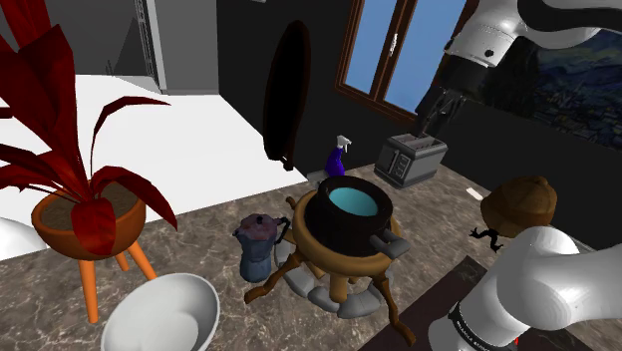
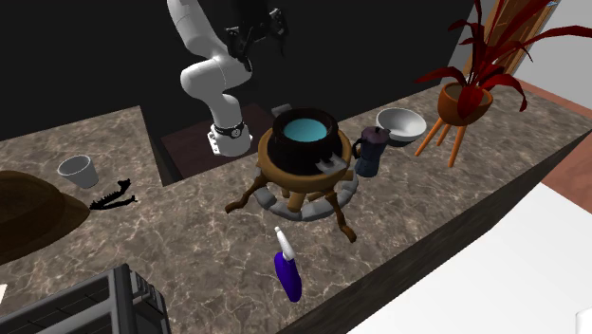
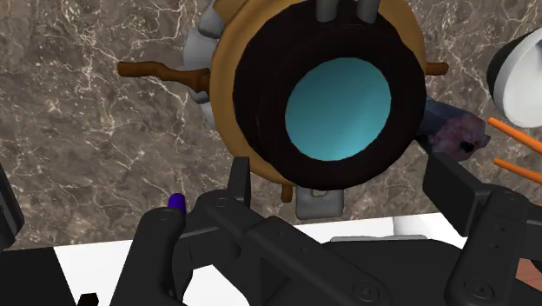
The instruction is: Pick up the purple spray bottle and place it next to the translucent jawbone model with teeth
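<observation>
Cauldron [image 2: 304, 133] stands between arm [image 2: 211, 76] and spray bottle [image 2: 288, 271].

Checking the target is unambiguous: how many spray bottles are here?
1: the purple spray bottle on the counter, beyond the cauldron from the arm. Others may hide behind larger items.

Cauldron [image 1: 334, 231], kettle [image 1: 258, 244], bowl [image 1: 164, 311] and plant [image 1: 88, 221] share the counter [image 2: 190, 237].

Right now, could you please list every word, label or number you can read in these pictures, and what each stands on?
None can be read.
Dark band on the Franka arm: pale marks, too small to read.
Purple spray bottle, toaster: no label visible.
</observation>
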You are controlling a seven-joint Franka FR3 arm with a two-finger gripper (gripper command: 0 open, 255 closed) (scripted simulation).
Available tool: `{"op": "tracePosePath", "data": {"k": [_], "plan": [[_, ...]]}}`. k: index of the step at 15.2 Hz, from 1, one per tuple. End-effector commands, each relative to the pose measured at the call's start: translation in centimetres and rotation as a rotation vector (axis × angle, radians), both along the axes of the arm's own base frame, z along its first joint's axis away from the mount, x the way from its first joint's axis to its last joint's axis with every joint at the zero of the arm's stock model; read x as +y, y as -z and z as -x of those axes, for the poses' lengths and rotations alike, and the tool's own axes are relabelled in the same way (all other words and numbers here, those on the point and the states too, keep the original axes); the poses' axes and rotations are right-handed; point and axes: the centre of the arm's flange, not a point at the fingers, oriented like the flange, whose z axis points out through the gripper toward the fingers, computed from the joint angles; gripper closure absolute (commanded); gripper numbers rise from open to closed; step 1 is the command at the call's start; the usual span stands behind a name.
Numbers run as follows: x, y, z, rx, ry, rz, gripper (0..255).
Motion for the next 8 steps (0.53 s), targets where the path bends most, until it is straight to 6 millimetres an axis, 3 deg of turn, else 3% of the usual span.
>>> {"op": "tracePosePath", "data": {"k": [1, 8], "plan": [[0.0, 0.0, 0.0, 0.0, 0.0, 0.0, 0], [-2.7, 7.0, -4.4, -0.056, 0.006, 0.033, 0]]}}
